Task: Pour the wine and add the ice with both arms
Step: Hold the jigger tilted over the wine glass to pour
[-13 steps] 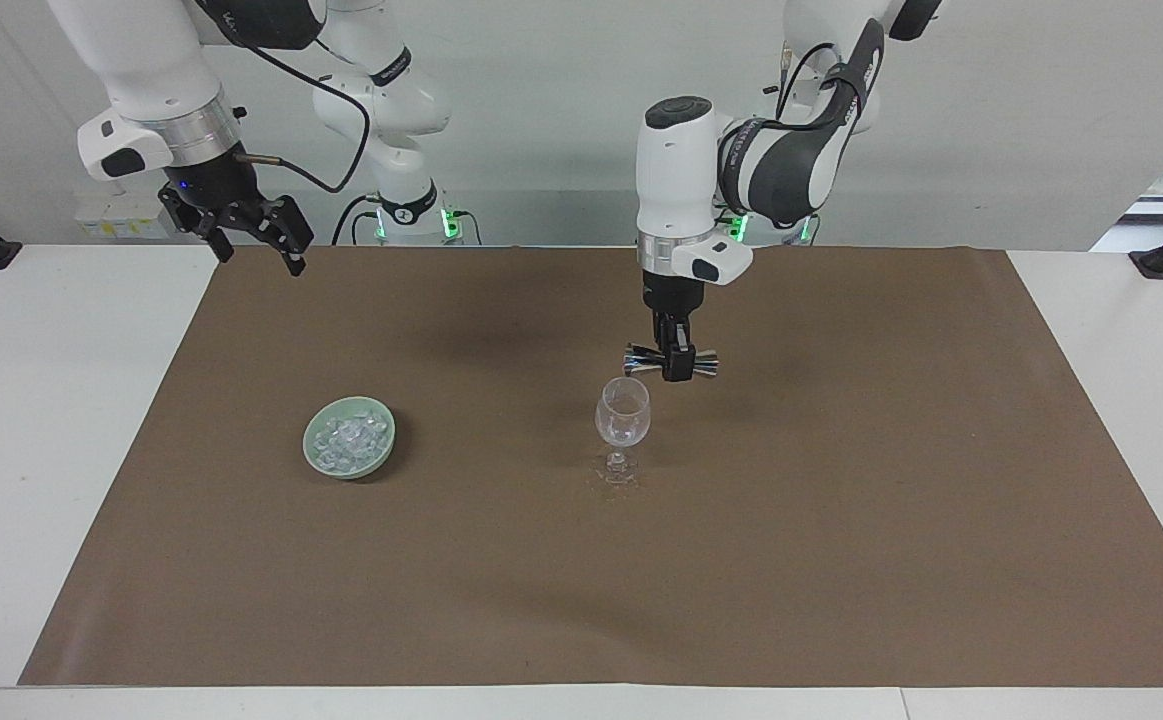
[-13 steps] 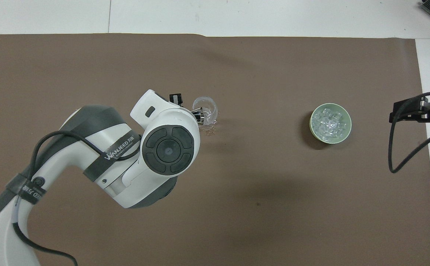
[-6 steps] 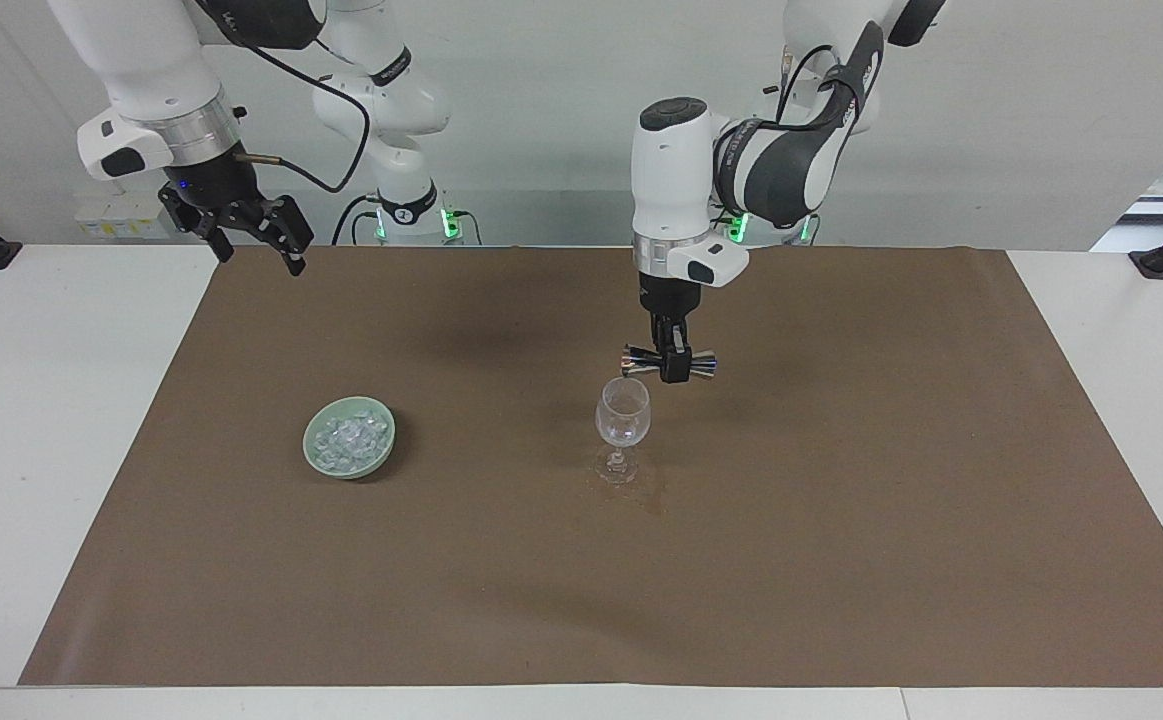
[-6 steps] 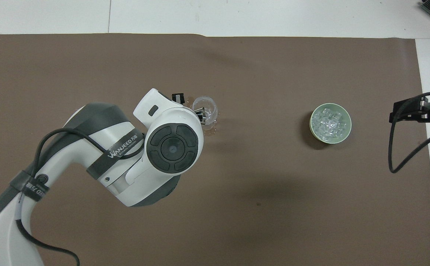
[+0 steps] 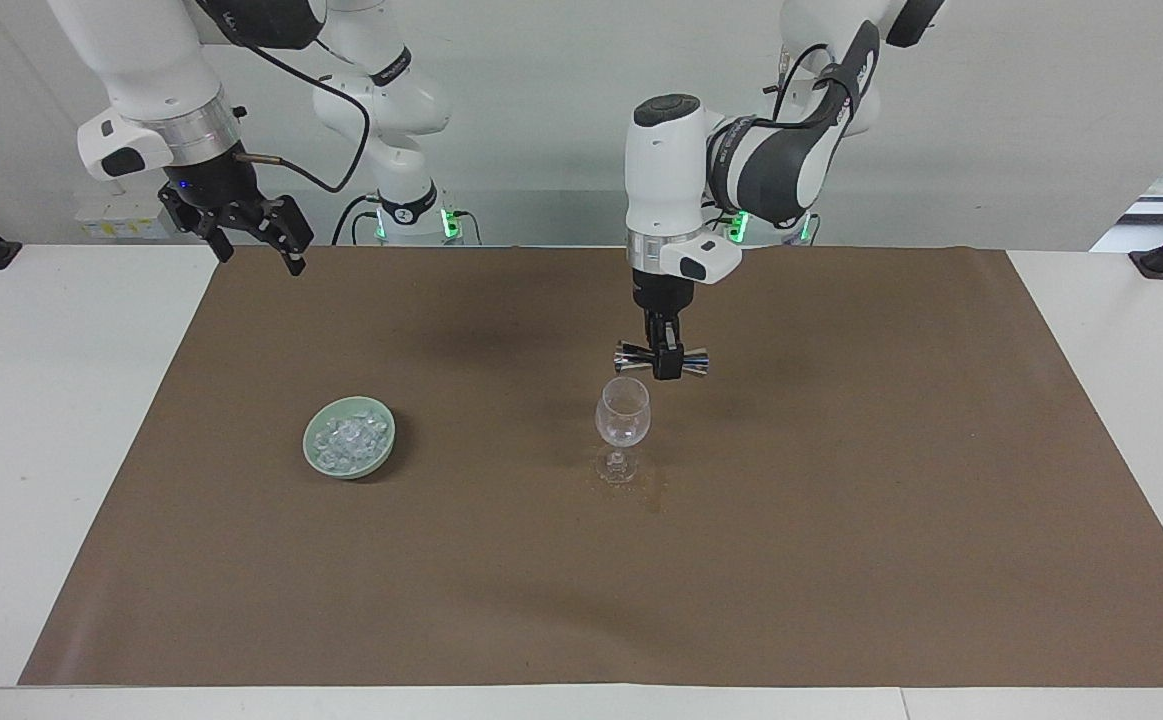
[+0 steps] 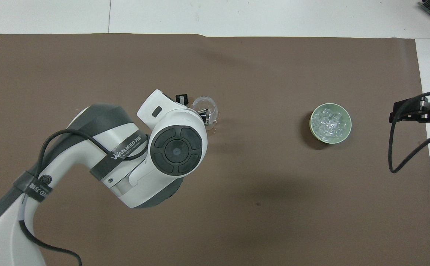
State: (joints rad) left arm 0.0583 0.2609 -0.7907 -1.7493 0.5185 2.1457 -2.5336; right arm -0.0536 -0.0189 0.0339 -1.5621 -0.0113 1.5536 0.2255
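While the left hand (image 5: 664,362) hangs just over the wine glass (image 5: 622,415), it is clenched on a shiny metal measuring cup (image 5: 661,359) lying sideways. No wine can be made out in the glass. Well apart from that hand, toward the right arm's end of the tabletop (image 5: 61,420), ice (image 5: 348,437) fills a green bowl (image 5: 317,457). The right hand (image 5: 259,240) waits up high with its fingers spread and nothing between them.

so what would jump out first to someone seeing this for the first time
The left hand, shut on a shiny metal double-ended measuring cup held sideways, hangs just over a clear stemmed wine glass standing mid-table on the brown paper sheet. Toward the right arm's end sits a pale green bowl piled with clear ice cubes, while the open right hand waits in the air at the sheet's edge.
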